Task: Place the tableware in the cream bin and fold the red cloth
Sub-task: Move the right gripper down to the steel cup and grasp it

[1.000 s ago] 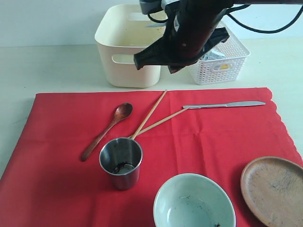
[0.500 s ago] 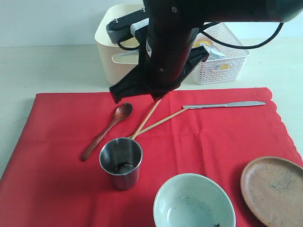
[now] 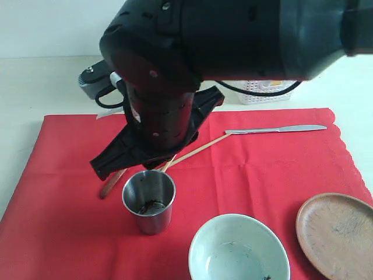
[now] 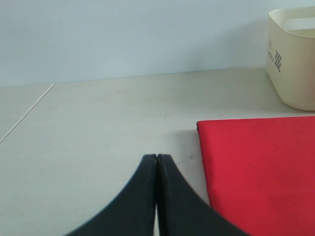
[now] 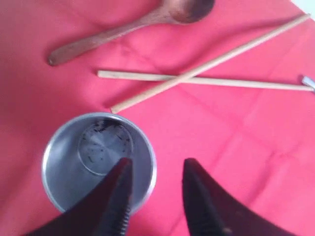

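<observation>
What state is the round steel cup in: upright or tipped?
Upright. The round steel cup stands on the bright red cloth, mouth up. The right wrist view looks down to its base, which holds only dark specks.

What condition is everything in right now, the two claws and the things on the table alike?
steel cup: upright, dark residue inside
right gripper: open, above the steel cup
left gripper: shut, empty
red cloth: spread flat, unfolded
bowl: upright, few specks inside
plate: right way up, bare
chopsticks: lying crossed
spoon: lying flat
knife: lying flat
cream bin: upright
</observation>
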Controlling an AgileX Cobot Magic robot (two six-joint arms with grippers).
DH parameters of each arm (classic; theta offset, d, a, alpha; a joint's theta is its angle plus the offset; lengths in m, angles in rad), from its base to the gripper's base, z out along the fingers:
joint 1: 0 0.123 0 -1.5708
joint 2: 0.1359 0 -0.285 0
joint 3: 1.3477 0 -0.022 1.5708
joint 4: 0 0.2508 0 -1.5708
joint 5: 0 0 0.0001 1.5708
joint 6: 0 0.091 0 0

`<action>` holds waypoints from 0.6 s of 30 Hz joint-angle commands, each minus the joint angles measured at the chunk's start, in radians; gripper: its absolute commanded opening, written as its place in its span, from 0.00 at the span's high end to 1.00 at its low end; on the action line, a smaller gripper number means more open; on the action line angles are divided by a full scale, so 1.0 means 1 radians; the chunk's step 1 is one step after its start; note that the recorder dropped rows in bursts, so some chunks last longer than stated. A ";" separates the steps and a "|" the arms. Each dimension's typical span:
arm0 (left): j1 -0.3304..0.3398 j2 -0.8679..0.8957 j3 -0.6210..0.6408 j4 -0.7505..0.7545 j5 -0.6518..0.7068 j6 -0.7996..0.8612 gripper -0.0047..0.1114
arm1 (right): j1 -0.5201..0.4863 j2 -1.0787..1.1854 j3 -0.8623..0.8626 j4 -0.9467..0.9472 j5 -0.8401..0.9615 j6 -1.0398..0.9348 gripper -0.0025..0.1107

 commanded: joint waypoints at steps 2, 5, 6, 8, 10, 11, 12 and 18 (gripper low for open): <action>-0.006 -0.006 0.000 0.004 -0.006 -0.007 0.95 | 0.005 0.061 0.003 0.017 -0.031 0.011 0.53; -0.006 -0.006 0.000 0.004 -0.006 -0.007 0.95 | 0.005 0.086 0.003 0.020 -0.025 -0.006 0.49; -0.006 -0.006 0.000 0.004 -0.006 -0.007 0.95 | 0.005 0.092 0.003 0.023 -0.025 -0.010 0.49; -0.006 -0.006 0.000 0.004 -0.006 -0.007 0.95 | 0.005 0.111 0.003 0.025 -0.044 -0.028 0.49; -0.006 -0.006 0.000 0.004 -0.006 -0.007 0.95 | 0.005 0.136 0.003 0.013 -0.058 -0.031 0.49; -0.006 -0.006 0.000 0.004 -0.006 -0.007 0.95 | 0.005 0.149 0.003 0.011 -0.058 -0.031 0.49; -0.006 -0.006 0.000 0.004 -0.006 -0.007 0.95 | 0.005 0.159 0.003 0.011 -0.058 -0.031 0.49; -0.006 -0.006 0.000 0.004 -0.006 -0.007 0.95 | 0.005 0.189 0.003 0.011 -0.064 -0.031 0.60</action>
